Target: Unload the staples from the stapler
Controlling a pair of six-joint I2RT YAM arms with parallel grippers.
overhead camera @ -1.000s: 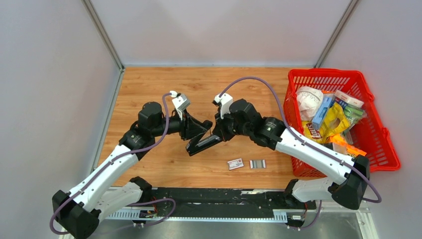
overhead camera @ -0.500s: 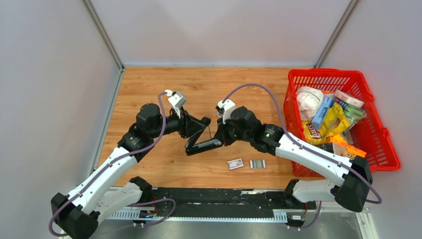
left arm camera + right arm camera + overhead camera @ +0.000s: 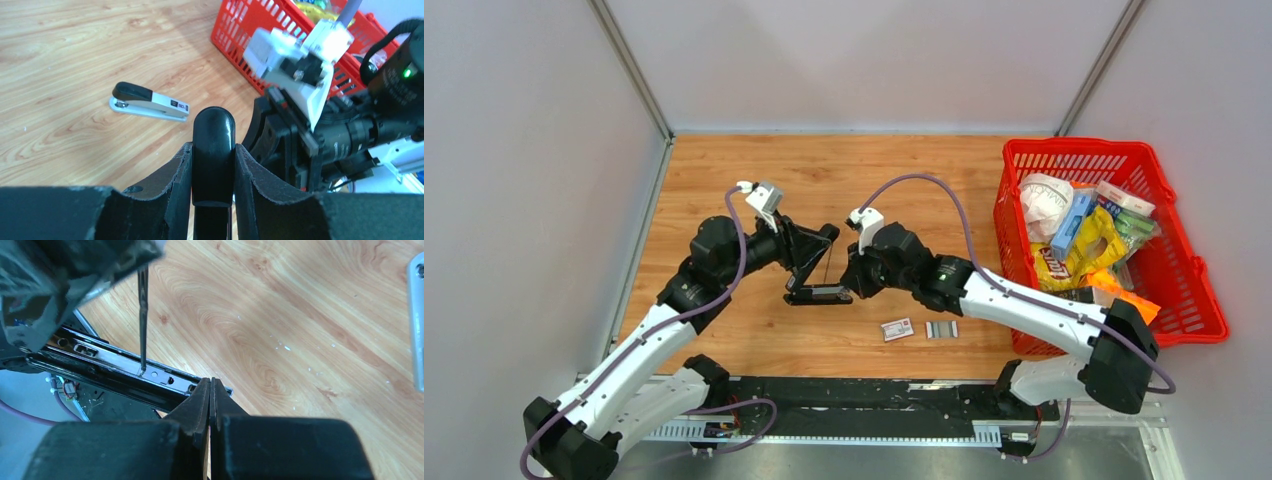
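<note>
The stapler (image 3: 817, 294) has turned in the last second. It was held tilted in the air between the two arms; now its base is nearly level, still in the air. Its lid (image 3: 213, 145) is swung up much steeper than it was.

The left tool (image 3: 819, 240) pinches that lid, one pad on each side, as the left wrist view shows plainly. The right tool (image 3: 210, 390) is pressed together with nothing between its tips. It sits at the near end of the base, right against the open rail (image 3: 150, 374); I cannot tell whether it actually presses on it.

The rail looks bare from the right wrist view, with holes showing along the channel and only the thin spring rod (image 3: 142, 315) standing over it. The staples (image 3: 941, 329) lie as a short ribbed strip on the tabletop, well apart from the stapler and just beside a small printed box (image 3: 896, 329). Neither has shifted.

With the magazine exposed and apparently empty, I judge the unloading largely done. A second stapler (image 3: 150, 102) (white and black, closed) lies beyond, toward the red basket (image 3: 1079, 146).
</note>
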